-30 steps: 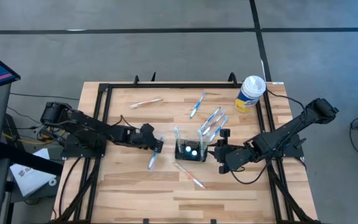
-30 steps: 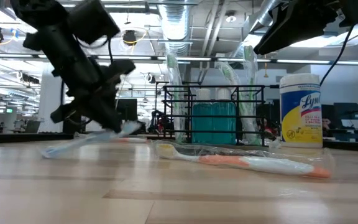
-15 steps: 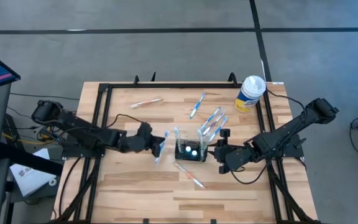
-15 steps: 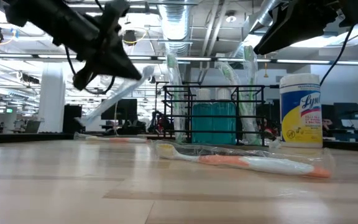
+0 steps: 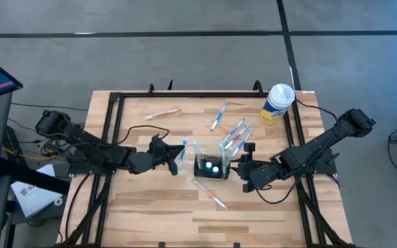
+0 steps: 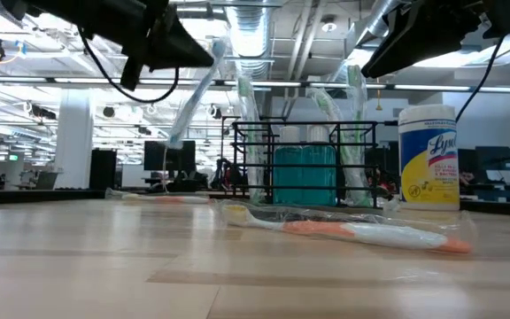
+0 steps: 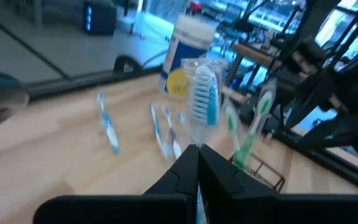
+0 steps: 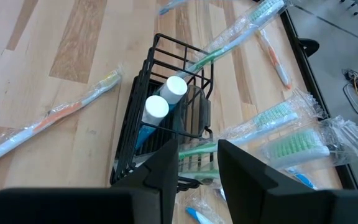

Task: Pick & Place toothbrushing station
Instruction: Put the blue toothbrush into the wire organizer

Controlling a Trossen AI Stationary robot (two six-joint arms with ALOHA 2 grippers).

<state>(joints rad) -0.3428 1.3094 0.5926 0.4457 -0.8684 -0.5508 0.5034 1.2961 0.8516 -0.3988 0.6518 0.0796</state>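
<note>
From above, we see the toothbrushing station [image 5: 211, 167] standing mid-worktop [image 5: 143, 213], between the two arms. The left tool [image 5: 177, 156] is clamped on a blue wrapped toothbrush [image 5: 184, 149] just left of the station; the right tool [image 5: 238, 167] hovers by the station's right edge.

At worktop level, we see that toothbrush [image 6: 193, 93] raised clear of the wood, and an orange toothbrush [image 6: 352, 232] lying in front of the station [image 6: 304, 168].

Past the right wrist, the fingers [image 8: 166, 168] hover above the station's wire rim [image 8: 166, 118].

L fingers [image 7: 197, 163] pinch blue toothbrush [image 7: 205, 102] — canister [image 7: 185, 55] behind.
</note>
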